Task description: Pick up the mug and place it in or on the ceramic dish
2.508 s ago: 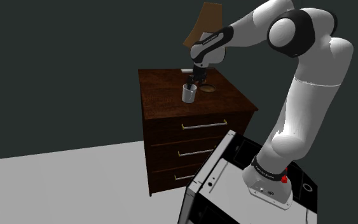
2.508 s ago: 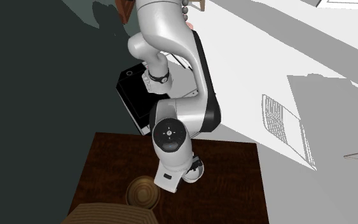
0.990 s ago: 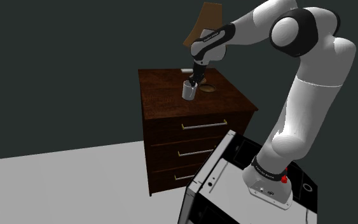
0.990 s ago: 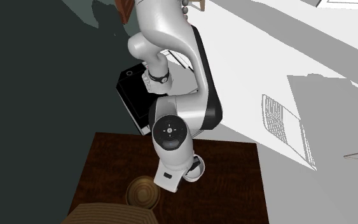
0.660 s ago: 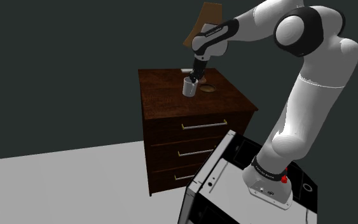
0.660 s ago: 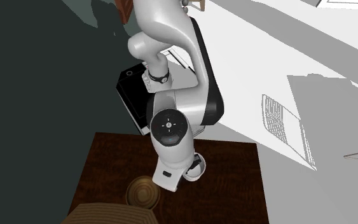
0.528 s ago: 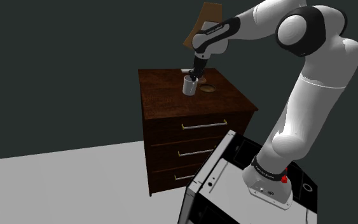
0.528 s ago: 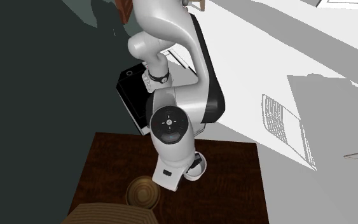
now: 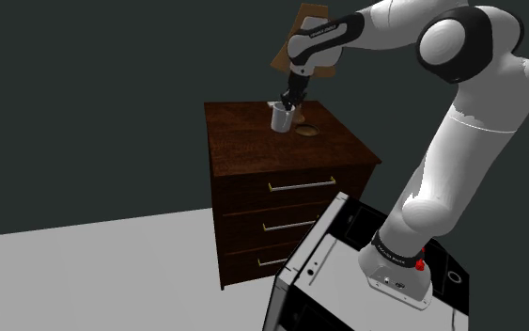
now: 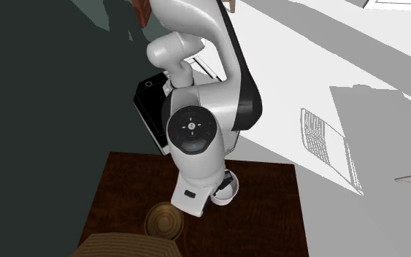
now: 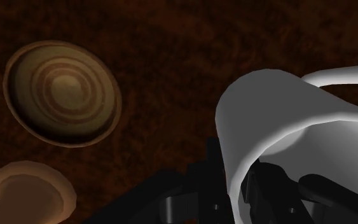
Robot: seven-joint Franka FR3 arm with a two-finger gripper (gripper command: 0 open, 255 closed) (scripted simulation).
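A pale grey mug hangs a little above the dark wooden dresser top, tilted. My black gripper is shut on its rim, one finger inside and one outside the wall. In the wrist view the mug sits at the gripper, and the brown ringed dish lies on the wood off to one side of it. The dish rests just right of the mug in the shoulder view. From the second exterior view the mug peeks out under the hand, right of the dish.
A lamp stands at the dresser's back, its tan shade behind the hand and its round base near the dish. The dresser has three drawers. My dark stand is in front of it, with grey floor alongside.
The gripper has risen with the mug, lifting it off the dresser top and tilting it. The dish and lamp have stayed put.
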